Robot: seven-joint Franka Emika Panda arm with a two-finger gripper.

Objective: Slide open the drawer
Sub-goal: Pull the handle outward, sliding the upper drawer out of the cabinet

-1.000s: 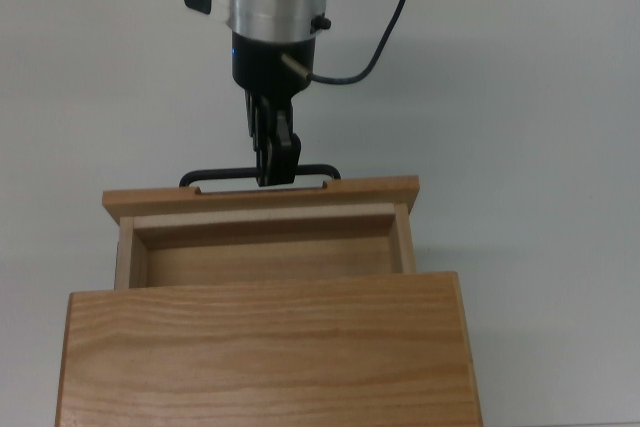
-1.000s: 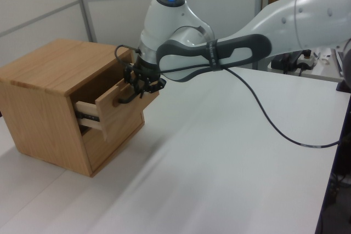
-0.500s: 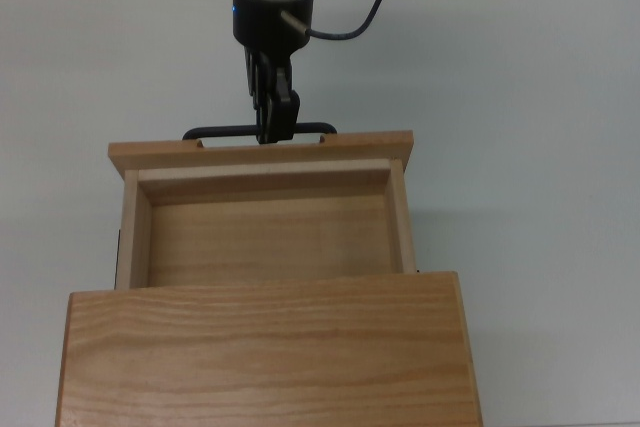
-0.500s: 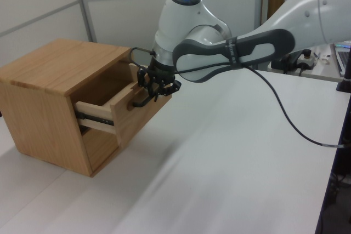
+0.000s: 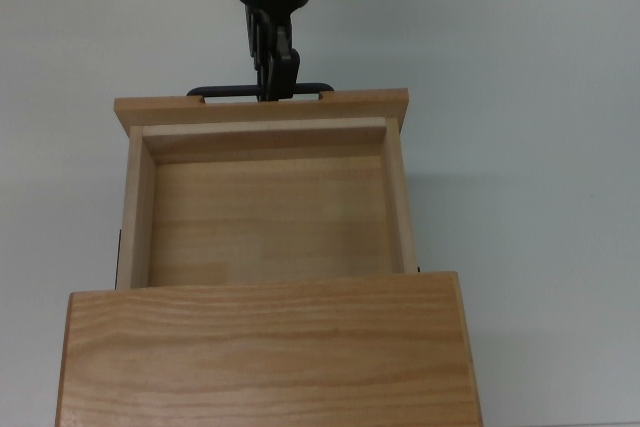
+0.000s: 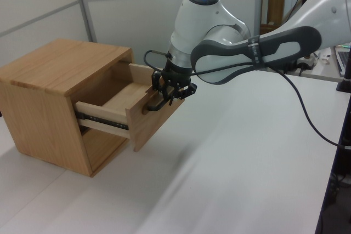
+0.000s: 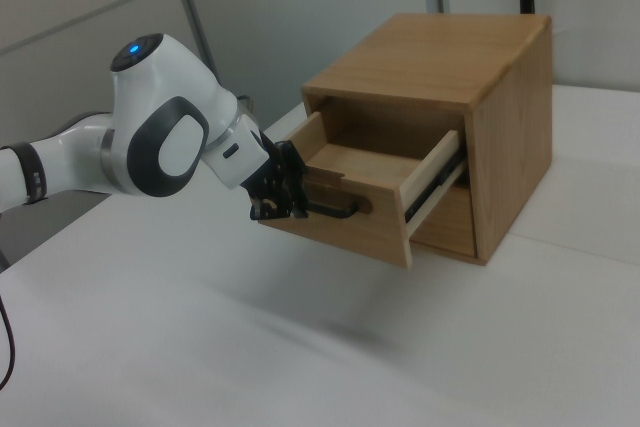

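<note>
The drawer [image 5: 265, 207] is standing well out of its cabinet [image 5: 268, 347], with most of its length showing in the top view. It is a light wooden box-shaped tray, shallow, with thin side walls and a plain, pale floor; nothing is lying inside it. Its front panel [image 6: 156, 121] is wider than the tray, overhanging the side walls at both ends, and is carrying a long thin black bar handle [image 5: 260, 91] that is running along the panel's outer face and standing just off it on two short legs. In the left view and the right view a dark metal runner [image 7: 435, 187] is showing along the tray's side, between the tray and the cabinet opening.

The cabinet is sitting on the white table [image 5: 520, 147], near the table's edge at the bottom of the top view, and the drawer is reaching from it toward the middle of the table. A second, lower front is showing beneath the open drawer in the left view, flush with the cabinet.

The gripper [image 5: 272, 77] is reaching in from the table's far edge in the top view, its dark fingers [image 6: 174, 90] pinched together on the middle of the handle, so the bar is passing between them. The white arm [image 6: 263, 53] is stretching away behind it, with a black cable [image 6: 312, 119] hanging from it.
</note>
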